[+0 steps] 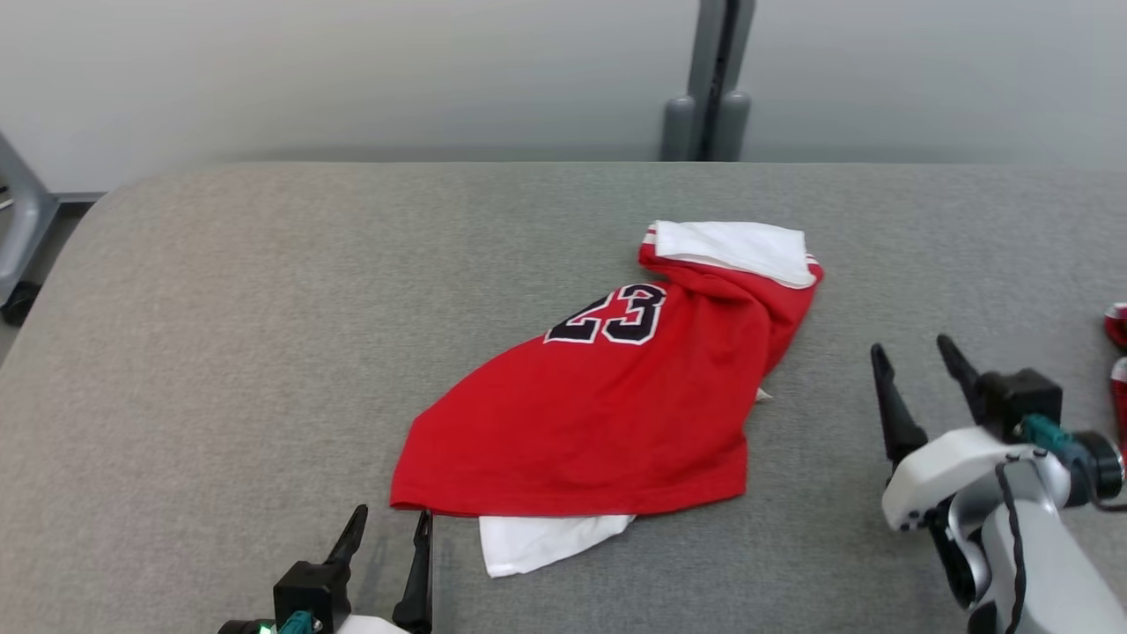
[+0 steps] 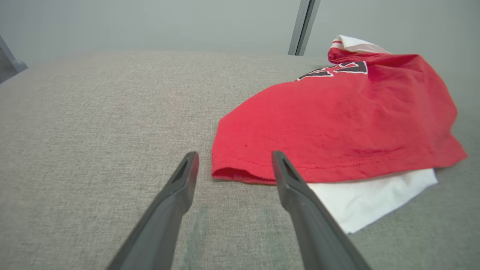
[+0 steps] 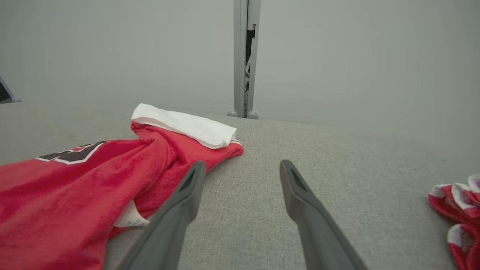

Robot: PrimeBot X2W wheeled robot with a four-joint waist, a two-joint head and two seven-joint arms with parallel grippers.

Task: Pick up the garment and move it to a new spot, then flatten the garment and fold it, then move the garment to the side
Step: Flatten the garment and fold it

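A red garment (image 1: 607,405) with a black "23" and white parts lies crumpled near the middle of the grey table (image 1: 220,335). White cloth shows at its far end and pokes out under its near hem. My left gripper (image 1: 392,526) is open at the near hem corner, nothing between its fingers. In the left wrist view the garment (image 2: 337,120) lies ahead and to the right of the left gripper (image 2: 234,161). My right gripper (image 1: 911,352) is open to the right of the garment, apart from it. In the right wrist view the garment (image 3: 75,180) lies left of the right gripper (image 3: 242,168).
Another red and white cloth (image 1: 1116,361) sits at the table's right edge, also seen as a striped bundle (image 3: 457,210). A grey post (image 1: 715,79) stands behind the table's far edge. A grey frame (image 1: 22,229) stands off the far left corner.
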